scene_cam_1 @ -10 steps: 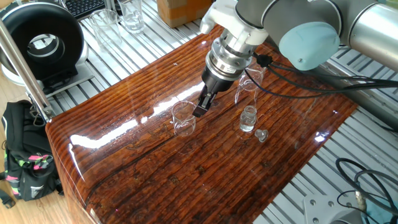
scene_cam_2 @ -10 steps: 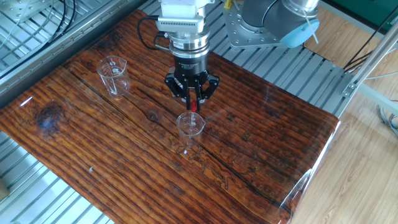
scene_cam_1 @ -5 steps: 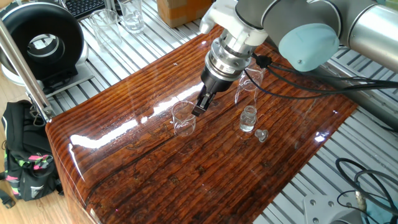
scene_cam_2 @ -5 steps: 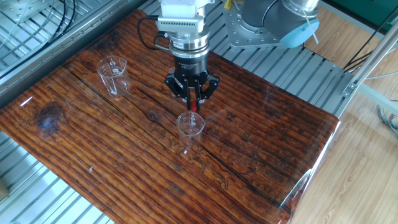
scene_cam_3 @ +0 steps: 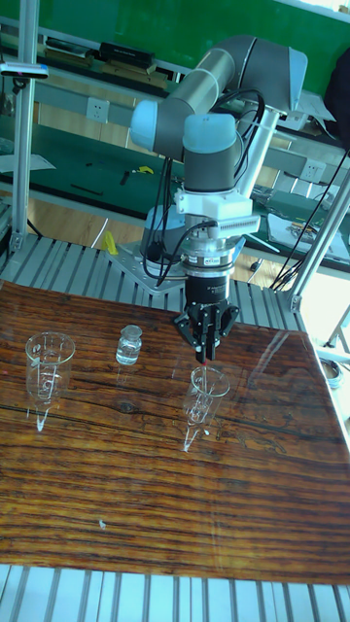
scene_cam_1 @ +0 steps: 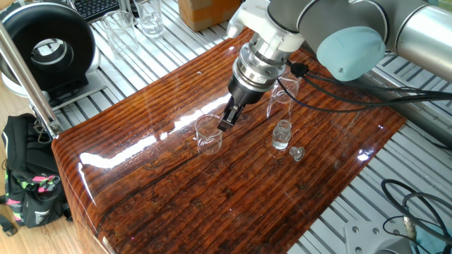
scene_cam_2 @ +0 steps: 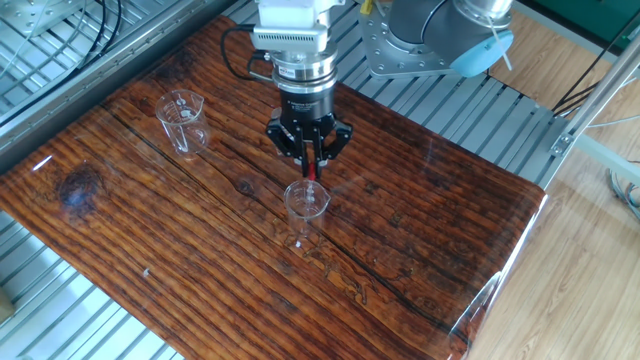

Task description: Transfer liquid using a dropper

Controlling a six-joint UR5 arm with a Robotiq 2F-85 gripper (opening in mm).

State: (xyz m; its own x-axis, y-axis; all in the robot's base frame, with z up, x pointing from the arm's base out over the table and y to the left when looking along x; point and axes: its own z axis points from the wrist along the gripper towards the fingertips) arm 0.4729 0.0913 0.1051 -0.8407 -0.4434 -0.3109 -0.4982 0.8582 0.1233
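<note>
Dropper (scene_cam_2: 313, 166): red bulb clenched by gripper (scene_cam_2: 308, 158) fingers (scene_cam_3: 192, 342), tube vertical, directly above beaker (scene_cam_2: 306, 206) mouth; open bottle (scene_cam_3: 129, 345) at 9 o'clock.

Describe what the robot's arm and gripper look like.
The arm is made of silver-grey tubular links with light blue joint caps. A white block and ribbed metal collar lead to the black two-finger gripper. Black cables trail from the wrist.

Red-bulbed dropper (scene_cam_2: 312, 166), striped brown table (scene_cam_2: 420, 240)
</note>
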